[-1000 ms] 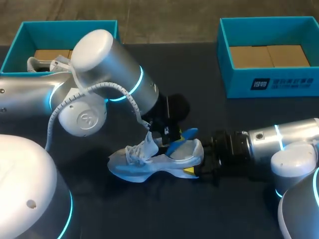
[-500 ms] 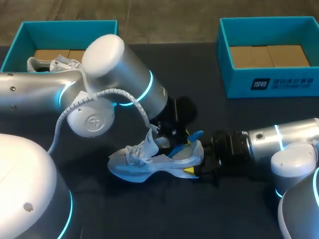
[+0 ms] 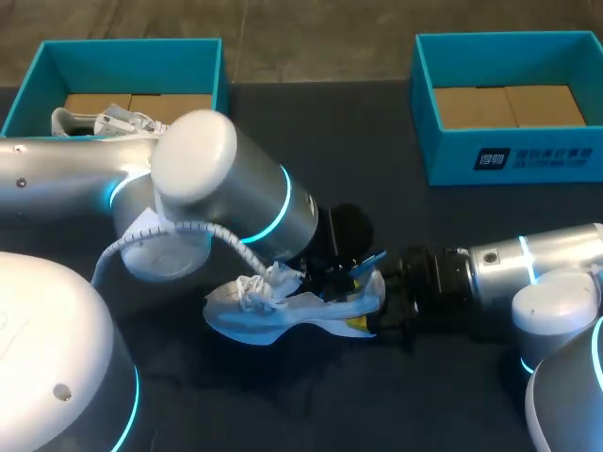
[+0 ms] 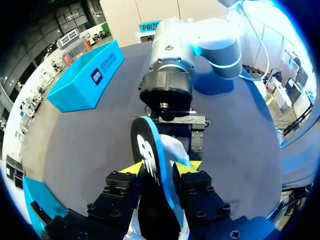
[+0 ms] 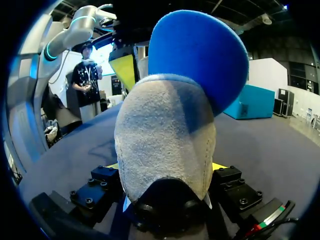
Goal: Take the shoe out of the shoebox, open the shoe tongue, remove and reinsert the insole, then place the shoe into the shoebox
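Note:
A pale grey shoe (image 3: 273, 315) lies on the dark table, toe to the left. My right gripper (image 3: 372, 315) is shut on its heel; in the right wrist view the heel (image 5: 165, 135) fills the space between the fingers of that gripper (image 5: 166, 167). A blue insole (image 3: 367, 264) sticks up out of the heel opening. My left gripper (image 3: 334, 273) hangs over the opening. In the left wrist view the insole (image 4: 147, 150) stands between the parted fingers of the left gripper (image 4: 159, 169), with a small gap on one side. The left arm hides the shoe's middle.
A teal shoebox (image 3: 122, 56) at the back left holds another white shoe (image 3: 94, 121). A second teal box (image 3: 528, 160) stands at the back right with only brown cardboard inside. The two arms meet over the table's middle.
My left arm has come down lower over the shoe and its fingers have parted. The insole sits deeper in the shoe, and the raised tongue and laces have dropped. The right arm has kept still.

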You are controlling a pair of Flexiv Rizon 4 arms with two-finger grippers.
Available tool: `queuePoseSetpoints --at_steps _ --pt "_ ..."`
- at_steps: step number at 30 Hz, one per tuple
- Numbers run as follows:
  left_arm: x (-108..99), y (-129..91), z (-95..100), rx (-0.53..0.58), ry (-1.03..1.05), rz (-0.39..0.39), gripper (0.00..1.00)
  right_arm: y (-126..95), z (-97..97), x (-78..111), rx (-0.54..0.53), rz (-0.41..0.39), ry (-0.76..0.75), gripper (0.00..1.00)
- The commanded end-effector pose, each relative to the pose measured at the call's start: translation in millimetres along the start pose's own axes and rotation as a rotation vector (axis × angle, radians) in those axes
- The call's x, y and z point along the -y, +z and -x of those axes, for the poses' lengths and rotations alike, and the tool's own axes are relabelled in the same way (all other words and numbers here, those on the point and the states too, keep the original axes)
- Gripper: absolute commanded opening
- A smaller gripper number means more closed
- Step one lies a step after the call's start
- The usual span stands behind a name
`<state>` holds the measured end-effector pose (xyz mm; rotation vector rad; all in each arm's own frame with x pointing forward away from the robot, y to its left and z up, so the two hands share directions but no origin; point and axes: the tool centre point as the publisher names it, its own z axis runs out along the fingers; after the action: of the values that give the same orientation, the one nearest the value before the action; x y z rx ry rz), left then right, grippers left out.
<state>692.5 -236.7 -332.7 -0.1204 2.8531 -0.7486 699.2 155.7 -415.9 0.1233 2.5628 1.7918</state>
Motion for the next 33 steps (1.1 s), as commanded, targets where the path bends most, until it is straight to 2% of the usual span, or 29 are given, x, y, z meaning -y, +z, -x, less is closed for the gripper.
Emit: queuePoseSetpoints --at_steps 1,13,27,31,33 --pt "1.3 0.1 -6.3 0.066 -0.003 0.014 0.36 1.3 -1.1 -0.3 0.0 -0.006 0.001 0.0" --pt "0.1 11.2 -4.1 0.141 -0.014 0.031 0.35 1.3 -1.1 -0.3 0.0 -0.006 0.001 0.0" --pt "-6.0 23.4 8.2 0.155 -0.076 0.021 0.3 1.3 -1.1 -0.3 0.0 -0.006 0.001 0.0" --pt "-8.1 24.8 11.6 0.158 -0.095 0.021 0.25 1.3 -1.1 -0.3 0.0 -0.006 0.001 0.0" --pt "-8.7 26.5 12.9 0.155 -0.107 0.022 0.08 1.3 -1.1 -0.3 0.0 -0.006 0.001 0.0"
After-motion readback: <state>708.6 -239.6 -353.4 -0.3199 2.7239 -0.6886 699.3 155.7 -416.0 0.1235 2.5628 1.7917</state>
